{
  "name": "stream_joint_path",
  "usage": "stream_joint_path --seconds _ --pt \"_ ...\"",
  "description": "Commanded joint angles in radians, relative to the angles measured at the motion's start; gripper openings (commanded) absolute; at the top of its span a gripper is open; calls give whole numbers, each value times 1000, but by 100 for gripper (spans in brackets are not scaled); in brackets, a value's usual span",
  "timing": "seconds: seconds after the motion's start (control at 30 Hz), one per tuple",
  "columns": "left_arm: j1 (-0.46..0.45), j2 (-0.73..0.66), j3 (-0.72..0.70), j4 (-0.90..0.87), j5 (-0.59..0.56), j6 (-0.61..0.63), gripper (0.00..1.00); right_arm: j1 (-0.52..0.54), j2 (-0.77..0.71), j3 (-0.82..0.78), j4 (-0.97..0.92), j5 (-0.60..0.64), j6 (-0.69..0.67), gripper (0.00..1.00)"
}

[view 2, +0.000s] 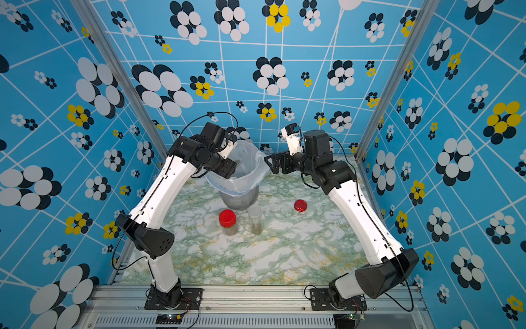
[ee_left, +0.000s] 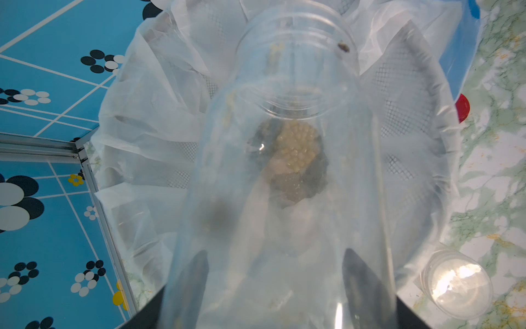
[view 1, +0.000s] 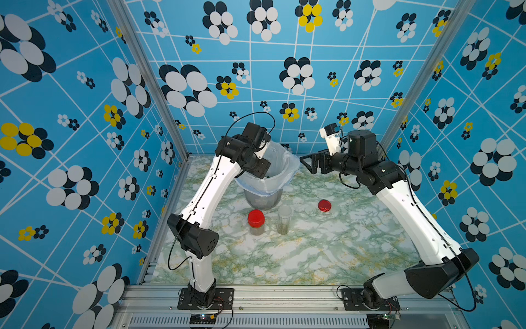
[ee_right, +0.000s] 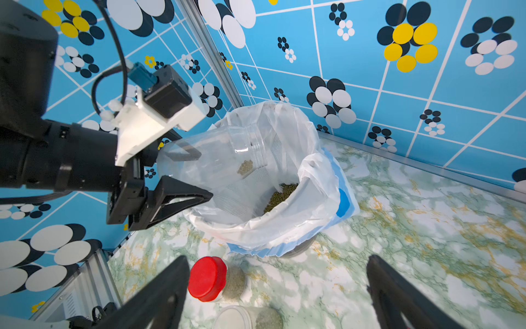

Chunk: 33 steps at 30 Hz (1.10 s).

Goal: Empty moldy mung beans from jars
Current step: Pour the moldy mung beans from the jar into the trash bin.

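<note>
The left claw [ee_right: 206,176] grips an open jar [ee_right: 227,153] tipped over the bucket [ee_right: 321,182]; beans [ee_right: 280,196] lie inside it, a few at the jar's neck. The right claw [view 1: 306,164] gapes wide and empty nearby.

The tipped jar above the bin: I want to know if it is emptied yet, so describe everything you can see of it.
The jar is clear plastic, wide-bodied with a threaded neck, lidless. The left pincer grips its base end, one finger on each side, holding it tilted, mouth down over the bag-lined bucket. A small clump of mung beans sits near the neck; otherwise it looks empty.
</note>
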Motion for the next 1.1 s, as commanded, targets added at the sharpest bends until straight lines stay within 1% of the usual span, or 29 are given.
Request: stream_joint_path --seconds 0.0,0.13,0.33,0.4,0.5,0.57,0.63,0.7,0.83,0.93,1.07 --pt "9 -15 -19 22 8 0 74 4 -9 -7 23 -13 11 99" --pt "10 -29 -41 47 1 -4 74 4 -7 -9 27 -19 13 99" --pt "13 -30 -70 66 35 -5 75 4 6 -21 65 -49 41 99" --pt "14 -61 -77 66 50 -2 75 6 22 -15 80 -53 65 99" --pt "16 -81 -91 80 79 3 75 23 68 16 105 -64 95 99" --pt "20 -90 -99 84 95 4 76 56 122 67 97 -61 93 98" --pt "22 -91 -100 85 94 6 76 85 176 125 72 -27 89 98" --pt "22 -91 -101 79 113 17 76 96 223 168 68 3 116 97" --pt "22 -97 -113 79 134 28 76 96 290 216 120 -11 175 94" --pt "24 -108 -132 86 123 39 76 94 333 253 135 -55 205 93" --pt "27 -139 -178 133 113 40 76 93 348 250 191 -101 277 92"
